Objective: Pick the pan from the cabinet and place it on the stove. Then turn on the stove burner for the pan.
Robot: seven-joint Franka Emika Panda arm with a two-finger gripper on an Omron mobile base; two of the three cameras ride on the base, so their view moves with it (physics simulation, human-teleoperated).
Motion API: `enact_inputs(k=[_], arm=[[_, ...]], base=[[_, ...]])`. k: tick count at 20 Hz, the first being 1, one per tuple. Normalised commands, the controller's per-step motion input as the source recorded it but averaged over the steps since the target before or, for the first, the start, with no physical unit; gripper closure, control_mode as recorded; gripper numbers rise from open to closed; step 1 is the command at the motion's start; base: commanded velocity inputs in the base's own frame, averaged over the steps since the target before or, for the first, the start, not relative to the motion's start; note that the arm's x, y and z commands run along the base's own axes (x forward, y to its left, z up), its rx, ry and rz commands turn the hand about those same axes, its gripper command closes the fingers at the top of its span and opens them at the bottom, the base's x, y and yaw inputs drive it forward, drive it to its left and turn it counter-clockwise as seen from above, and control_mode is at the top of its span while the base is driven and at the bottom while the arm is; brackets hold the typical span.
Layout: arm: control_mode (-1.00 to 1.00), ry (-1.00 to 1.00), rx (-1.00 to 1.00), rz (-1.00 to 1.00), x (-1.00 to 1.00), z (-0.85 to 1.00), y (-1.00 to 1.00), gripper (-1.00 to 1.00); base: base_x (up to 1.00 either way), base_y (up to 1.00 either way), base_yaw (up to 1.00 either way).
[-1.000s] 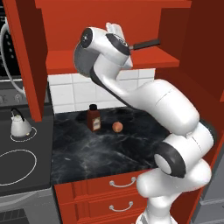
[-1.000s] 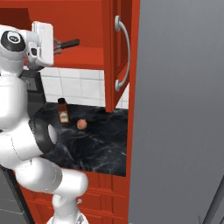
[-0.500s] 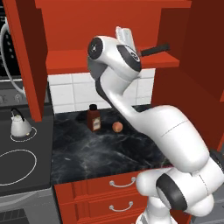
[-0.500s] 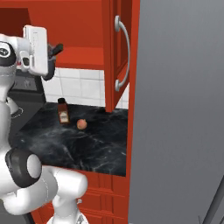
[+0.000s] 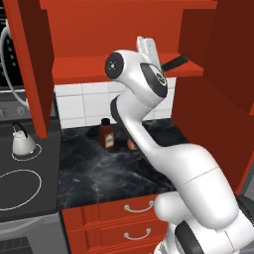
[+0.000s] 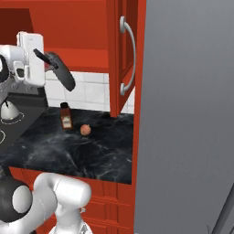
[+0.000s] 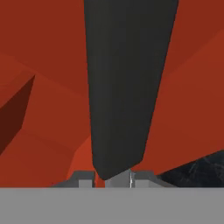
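Up close, the fingers [image 7: 113, 178] clasp the pan [image 7: 127, 83] handle, whereas the right base view reveals counter [image 6: 68, 151].

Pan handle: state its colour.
Black, a plain dark bar; the pan handle shows best in the hand view.

Pan [image 6: 58, 68] now farther out of cabinet [image 6: 87, 50].

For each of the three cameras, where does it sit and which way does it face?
Left base view: behind the arm's left, facing the cabinet and counter; the arm rises lower right.
Right base view: behind its right, same counter; the arm stands at the left.
Hand view: on the hand, looking along the pan handle.
Both base views share the bottle and kettle.
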Motion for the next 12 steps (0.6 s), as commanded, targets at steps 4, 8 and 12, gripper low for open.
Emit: enact_inputs(k=[4, 8, 12], arm=[[-1.00, 0.00, 0.02, 0.00, -0.50, -0.07, 0.00, 1.00], [-1.00, 0.00, 0.02, 0.00, -0.51, -0.09, 0.00, 1.00], [-1.00, 0.00, 0.02, 0.00, -0.49, -0.09, 0.00, 1.00]], base=[[0.00, 0.00, 0.00], [0.00, 0.00, 0.00], [0.00, 0.00, 0.00]])
